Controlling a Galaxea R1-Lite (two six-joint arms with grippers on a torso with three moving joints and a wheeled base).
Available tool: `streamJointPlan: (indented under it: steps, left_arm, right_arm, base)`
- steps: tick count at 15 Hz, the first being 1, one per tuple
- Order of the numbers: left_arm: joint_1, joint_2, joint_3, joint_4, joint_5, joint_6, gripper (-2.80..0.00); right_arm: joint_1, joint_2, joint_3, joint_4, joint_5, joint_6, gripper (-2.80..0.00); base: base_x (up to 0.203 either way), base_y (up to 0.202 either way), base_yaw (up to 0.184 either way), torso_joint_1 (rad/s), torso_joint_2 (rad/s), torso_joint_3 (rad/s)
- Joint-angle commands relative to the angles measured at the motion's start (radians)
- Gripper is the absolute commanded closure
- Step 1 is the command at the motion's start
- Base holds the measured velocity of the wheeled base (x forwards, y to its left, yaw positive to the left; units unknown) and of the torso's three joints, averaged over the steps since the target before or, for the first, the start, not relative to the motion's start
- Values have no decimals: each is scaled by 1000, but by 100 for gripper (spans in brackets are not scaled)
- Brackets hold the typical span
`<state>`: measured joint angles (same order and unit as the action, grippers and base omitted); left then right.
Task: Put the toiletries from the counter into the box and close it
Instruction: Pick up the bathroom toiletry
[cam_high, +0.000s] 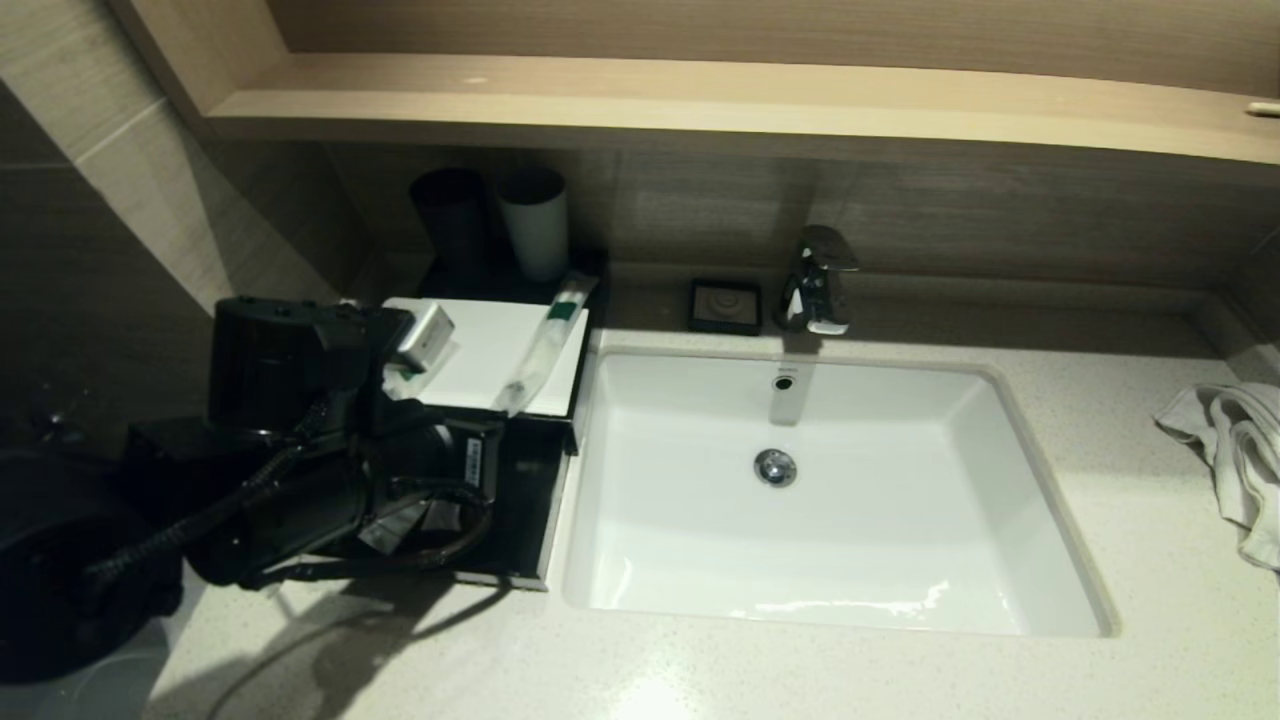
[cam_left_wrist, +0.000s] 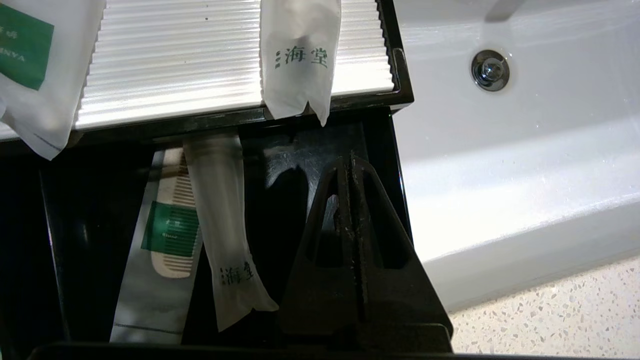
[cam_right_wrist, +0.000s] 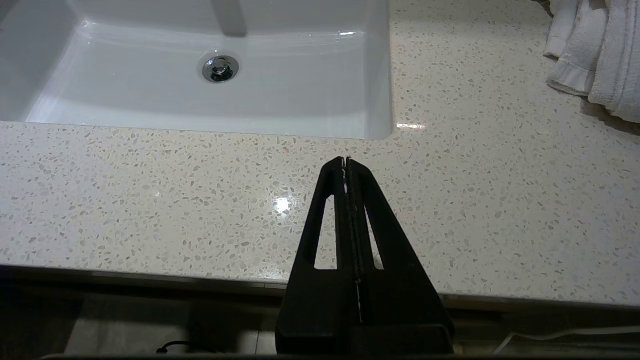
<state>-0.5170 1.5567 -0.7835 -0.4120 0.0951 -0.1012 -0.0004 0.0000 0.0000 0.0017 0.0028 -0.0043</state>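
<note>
**Left claw clenched over the open drawer; two packets in, two on the lid**

Nearest, the right claw hangs parked with its jaws pressed together above the speckled surface, holding nothing. The left claw is likewise clenched and empty, poised inside the pulled-out black drawer of the box. Beside it in the drawer lie a comb packet and a slim packet overlapping it. Beyond, on the box's white ribbed panel, rest a long slim packet, its end overhanging the drawer, and a short green-labelled packet at the other edge. The basin lies alongside. Judged stage: loading under way, half complete. The next move calls for reopening the jaws and taking a panel packet, probably the overhanging one, before the drawer can be pushed shut.
</note>
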Motion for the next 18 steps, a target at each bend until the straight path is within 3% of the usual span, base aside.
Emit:
streamJointPlan:
  steps: [1, 7, 11, 18]
  left_arm:
    - [1, 25, -24, -5, 2, -3, 0]
    - [18, 37, -46, -7, 8, 11, 0]
    - [31, 58, -47, -10, 8, 87, 0]
    - [30, 62, -66, -42, 9, 89, 0]
  right_arm:
    - [0, 0, 0, 0, 0, 0, 0]
    - [-1, 0, 0, 0, 0, 0, 0]
    - [0, 0, 0, 0, 0, 0, 0]
    - [0, 0, 0, 0, 0, 0, 0]
  base:
    - [0, 0, 0, 0, 0, 0]
    - [0, 0, 0, 0, 0, 0]
    - [0, 0, 0, 0, 0, 0]
    - [0, 0, 0, 0, 0, 0]
